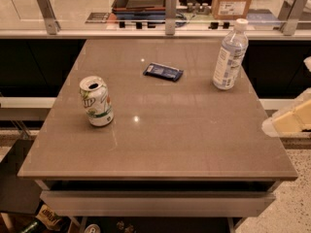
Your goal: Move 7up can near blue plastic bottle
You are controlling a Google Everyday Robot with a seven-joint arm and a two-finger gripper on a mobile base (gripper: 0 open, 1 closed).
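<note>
The 7up can (96, 101) stands upright on the left side of the brown table (160, 144), white with green markings and an open silver top. The blue plastic bottle (230, 55) stands upright near the table's far right corner, clear bluish with a white cap. My gripper (290, 119) shows only partly as a pale cream shape at the right edge of the view, beyond the table's right side, far from the can and below the bottle in the picture. It holds nothing that I can see.
A flat dark blue packet (163, 72) lies on the table between the can and the bottle, towards the back. A glass rail with metal posts (169, 13) runs behind the table. A drawer front (155, 203) sits under the tabletop.
</note>
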